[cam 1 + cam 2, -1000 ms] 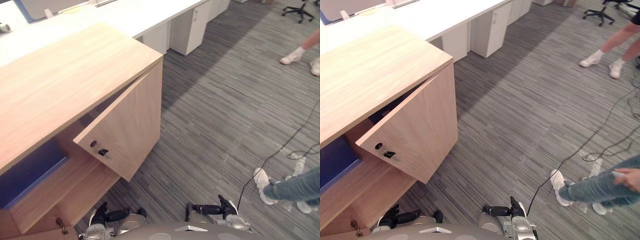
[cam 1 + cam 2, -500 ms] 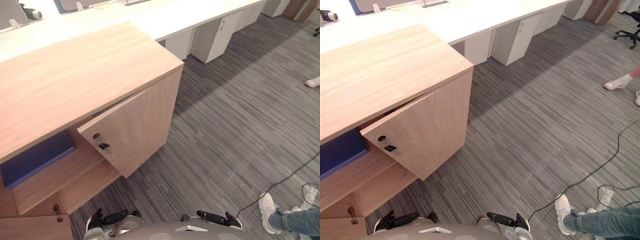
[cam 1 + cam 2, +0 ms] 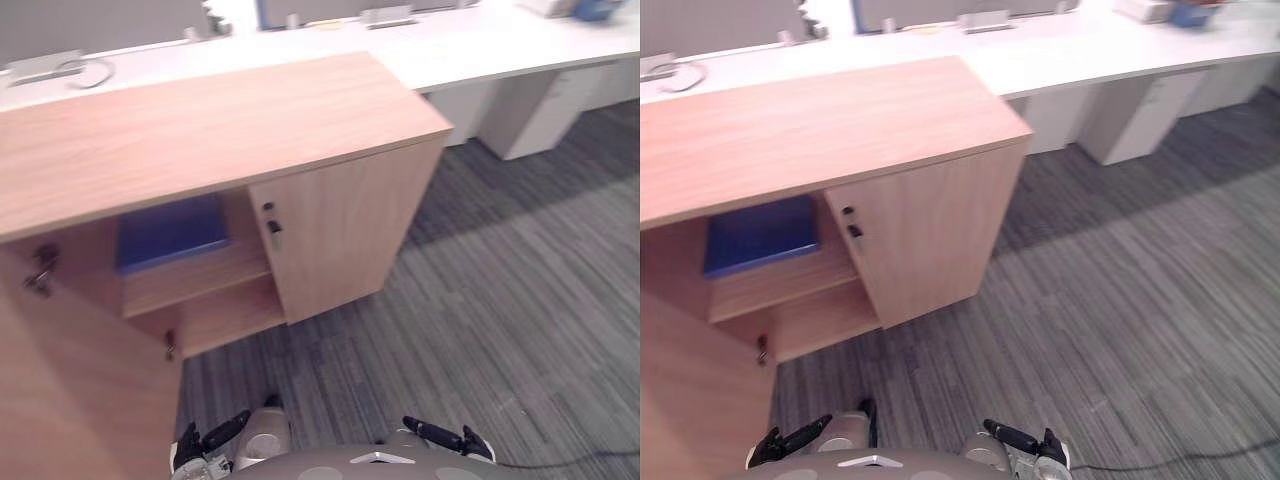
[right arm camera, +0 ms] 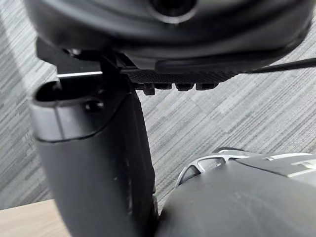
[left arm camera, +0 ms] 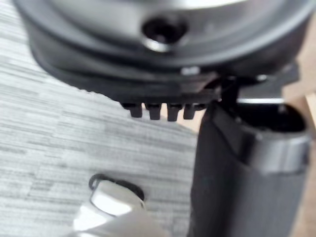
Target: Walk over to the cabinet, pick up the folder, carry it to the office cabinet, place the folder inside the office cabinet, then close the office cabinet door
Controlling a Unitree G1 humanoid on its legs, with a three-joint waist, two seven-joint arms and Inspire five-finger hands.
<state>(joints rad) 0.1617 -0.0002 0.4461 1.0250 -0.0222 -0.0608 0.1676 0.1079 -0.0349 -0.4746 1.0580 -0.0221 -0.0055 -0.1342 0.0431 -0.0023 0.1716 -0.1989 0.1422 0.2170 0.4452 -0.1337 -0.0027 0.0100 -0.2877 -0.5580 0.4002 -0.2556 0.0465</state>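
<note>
Blue folder (image 3: 170,232): lies flat on the upper shelf (image 3: 195,280) inside the office cabinet (image 3: 220,130), at about 10 o'clock from the middle of the head view. No hand touches it. Its right side stops short of the edge of the right door (image 3: 345,235).

Lower shelf (image 3: 225,315): sits under the upper shelf, bare wood showing.

Doors: the right door sits flush with the cabinet front, with a dark keyhole and small handle (image 3: 270,230) near its inner edge. The left door (image 3: 80,380) stands swung wide open toward the robot, at 8 o'clock. Small metal hinges sit at its edge by the cabinet.

Left hand (image 3: 215,435): low at 7 o'clock, over the carpet (image 3: 480,330), well apart from the cabinet opening. In the wrist view the fingers (image 5: 158,111) run straight out in a row. The hand is slack and has hold of nothing.

Right hand (image 3: 440,435): low at 5 o'clock, over the carpet. Its fingers (image 4: 177,87) are likewise straight and relaxed, and it holds nothing.

Surroundings: a long white desk (image 3: 470,55) runs behind the cabinet from 12 to 2 o'clock, with a white pedestal unit (image 3: 525,125) under it at 2 o'clock.
</note>
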